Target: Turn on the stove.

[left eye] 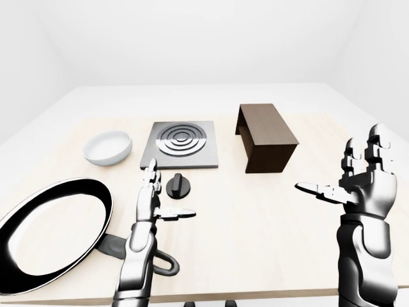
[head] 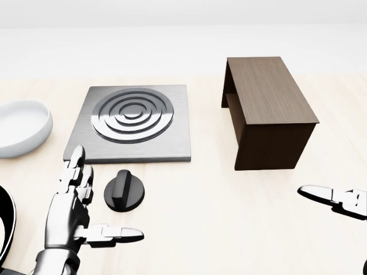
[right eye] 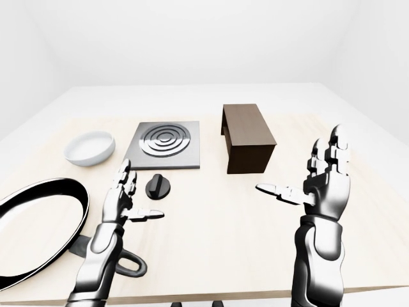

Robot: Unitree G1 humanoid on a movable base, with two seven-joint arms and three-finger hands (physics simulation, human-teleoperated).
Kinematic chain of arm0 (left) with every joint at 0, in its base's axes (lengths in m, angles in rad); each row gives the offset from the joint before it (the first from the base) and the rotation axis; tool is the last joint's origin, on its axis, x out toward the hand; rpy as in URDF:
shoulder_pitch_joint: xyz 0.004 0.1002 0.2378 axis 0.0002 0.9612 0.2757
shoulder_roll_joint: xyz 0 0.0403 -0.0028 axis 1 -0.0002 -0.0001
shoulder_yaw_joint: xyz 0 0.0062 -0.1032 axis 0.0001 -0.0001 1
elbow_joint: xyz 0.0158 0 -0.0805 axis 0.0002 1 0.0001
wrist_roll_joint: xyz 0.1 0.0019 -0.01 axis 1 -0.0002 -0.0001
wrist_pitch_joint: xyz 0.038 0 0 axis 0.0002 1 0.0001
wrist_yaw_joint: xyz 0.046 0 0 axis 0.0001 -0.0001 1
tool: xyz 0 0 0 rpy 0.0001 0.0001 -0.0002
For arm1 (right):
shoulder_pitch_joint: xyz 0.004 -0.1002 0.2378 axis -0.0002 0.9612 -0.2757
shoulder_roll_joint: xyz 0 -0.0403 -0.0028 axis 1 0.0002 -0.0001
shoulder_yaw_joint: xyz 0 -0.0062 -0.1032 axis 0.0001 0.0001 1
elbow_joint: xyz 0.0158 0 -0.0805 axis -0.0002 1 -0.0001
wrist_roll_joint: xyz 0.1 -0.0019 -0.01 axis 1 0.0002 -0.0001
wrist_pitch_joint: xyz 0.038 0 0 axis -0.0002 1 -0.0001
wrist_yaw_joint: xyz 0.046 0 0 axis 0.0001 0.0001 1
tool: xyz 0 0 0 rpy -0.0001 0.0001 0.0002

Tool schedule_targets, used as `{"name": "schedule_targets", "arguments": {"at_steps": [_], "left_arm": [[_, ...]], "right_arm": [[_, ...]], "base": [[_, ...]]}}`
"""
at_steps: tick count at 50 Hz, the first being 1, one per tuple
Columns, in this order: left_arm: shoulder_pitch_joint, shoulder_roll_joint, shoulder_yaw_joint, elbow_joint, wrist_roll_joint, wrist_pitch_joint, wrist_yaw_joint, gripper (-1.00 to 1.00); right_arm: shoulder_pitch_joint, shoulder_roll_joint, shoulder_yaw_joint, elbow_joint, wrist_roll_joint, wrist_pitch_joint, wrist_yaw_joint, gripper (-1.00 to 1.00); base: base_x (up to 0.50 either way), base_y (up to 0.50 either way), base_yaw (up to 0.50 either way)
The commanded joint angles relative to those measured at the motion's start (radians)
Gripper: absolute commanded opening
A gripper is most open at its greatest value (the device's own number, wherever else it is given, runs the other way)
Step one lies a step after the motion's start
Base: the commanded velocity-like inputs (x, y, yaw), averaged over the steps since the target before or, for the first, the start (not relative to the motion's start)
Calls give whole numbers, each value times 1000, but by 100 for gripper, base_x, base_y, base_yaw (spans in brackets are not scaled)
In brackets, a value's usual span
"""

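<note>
Jointed chrome fingers (head: 79, 175) of left hand (head: 71, 209) spread, empty, beside round black knob (head: 124, 192), right hand (left eye: 359, 182) spread, empty, ringed steel stove (head: 133, 122) beyond.

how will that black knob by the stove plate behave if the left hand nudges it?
The knob looks squat and flat-based, so it probably slides or turns, not tips. Its raised ridge likely offers grip. The left hand is open beside it, apart.

A pale wooden table (left eye: 268, 224) carries a stove plate (left eye: 181, 145); black knob (left eye: 178, 186); white bowl (left eye: 108, 147); frying pan (left eye: 51, 230); dark wooden stand (left eye: 267, 137)
</note>
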Motion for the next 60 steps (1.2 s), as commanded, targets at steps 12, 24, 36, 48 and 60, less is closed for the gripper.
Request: {"name": "schedule_targets", "arguments": {"at_steps": [12,24,36,48,60], "left_arm": [[-86,3,-7,264,19,-92,11,100],[-115,-1,-13,407,29,-92,13,100],[-95,-11,-32,392,40,-92,10,100],[-100,-14,-35,426,47,-92,8,100],[-61,-29,-64,385,65,-92,2,100]], "right_arm": [[0,2,10,10,-2,0,5,100],[1,2,13,10,-6,0,9,100],[1,1,15,19,-9,0,15,100],[3,4,20,17,-12,0,15,100],[4,7,27,43,-19,0,17,100]], "base": [[0,0,0],[0,0,0],[0,0,0],[0,0,0],[0,0,0]]}}
